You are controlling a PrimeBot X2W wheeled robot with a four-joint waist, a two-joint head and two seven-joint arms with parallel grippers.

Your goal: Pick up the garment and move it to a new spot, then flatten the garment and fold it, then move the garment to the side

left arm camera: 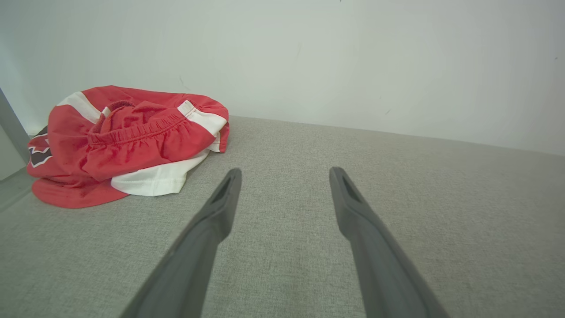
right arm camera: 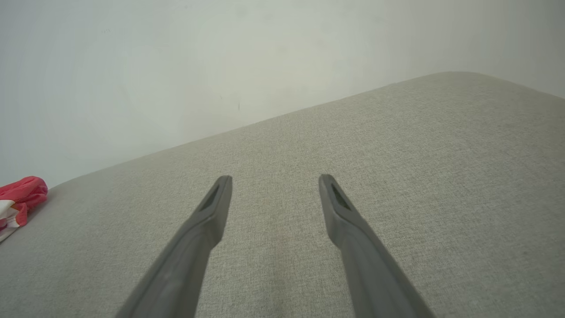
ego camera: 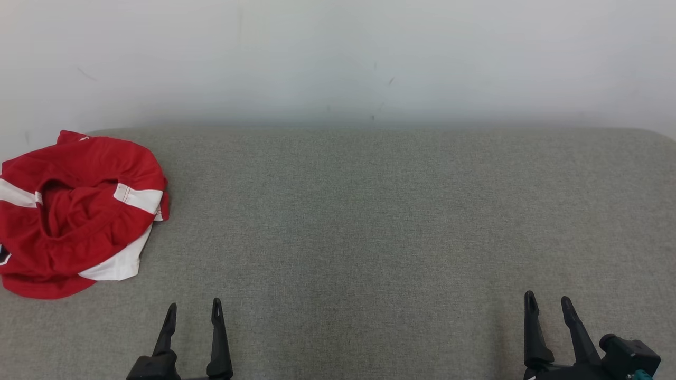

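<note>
Crumpled red-and-white garment (ego camera: pixel 74 211) heaped at the left edge of the frame on the grey surface (ego camera: pixel 369 221). Left tool (ego camera: pixel 194 305) and right tool (ego camera: pixel 547 296) both spread wide and empty at the bottom of the frame, well apart from the cloth. Likely trouble: pinching a single loose layer, leaving the rest trailing or bunched, or dragging it off the surface's near left side. Dark-and-white graphic (left arm camera: pixel 39 152) on the garment's left — no readable writing.

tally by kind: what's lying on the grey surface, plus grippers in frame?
Garments: 1, the red-and-white shorts, crumpled at the far left of the grey fabric surface
Grippers: 2, the left gripper and the right gripper, both with jaws open and empty
Total: 3
</note>
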